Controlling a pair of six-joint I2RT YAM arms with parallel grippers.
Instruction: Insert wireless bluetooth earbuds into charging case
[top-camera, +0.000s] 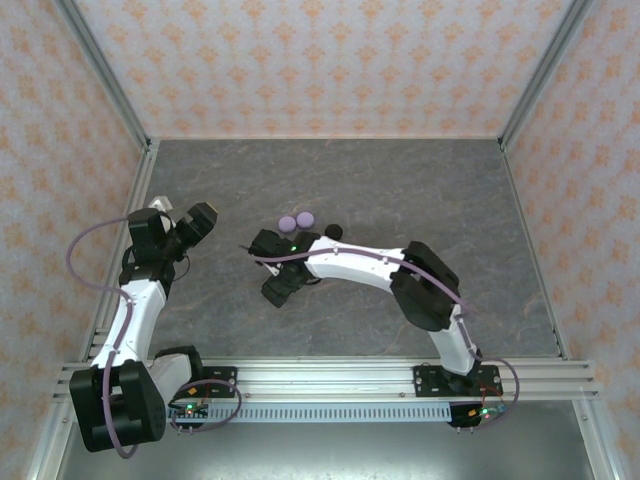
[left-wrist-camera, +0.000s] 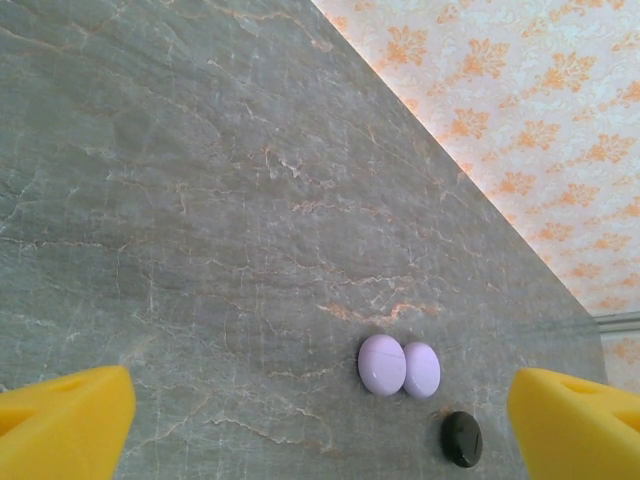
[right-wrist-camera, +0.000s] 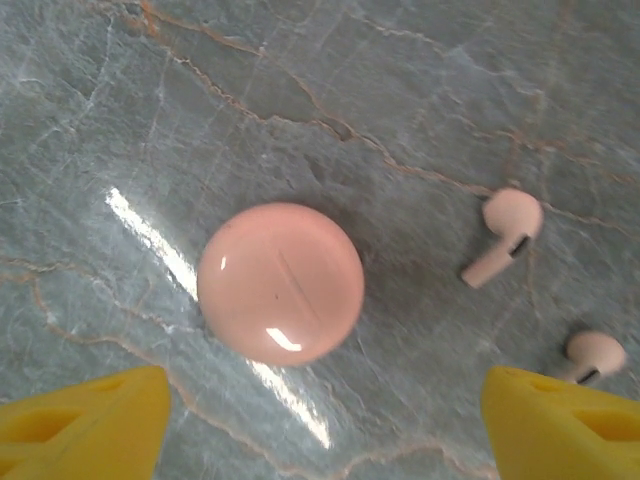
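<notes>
A closed pink round charging case (right-wrist-camera: 280, 282) lies on the marble table just ahead of my right gripper (right-wrist-camera: 320, 430), which is open with nothing between its yellow fingers (right-wrist-camera: 80, 420). Two pinkish-white earbuds (right-wrist-camera: 505, 232) (right-wrist-camera: 592, 356) lie loose to the case's right, apart from it. My left gripper (left-wrist-camera: 320, 430) is open and empty, well short of two lilac cases (left-wrist-camera: 381, 364) (left-wrist-camera: 421, 369) that touch each other. A black case (left-wrist-camera: 461, 438) lies beside them. From above, the right gripper (top-camera: 280, 285) reaches left of centre and the left gripper (top-camera: 203, 218) hangs at the left.
The lilac cases (top-camera: 297, 219) and black case (top-camera: 333, 231) sit mid-table just beyond the right arm's wrist. Patterned walls (top-camera: 320, 60) and metal posts (top-camera: 110, 70) close in the grey marble table (top-camera: 420, 190) on three sides.
</notes>
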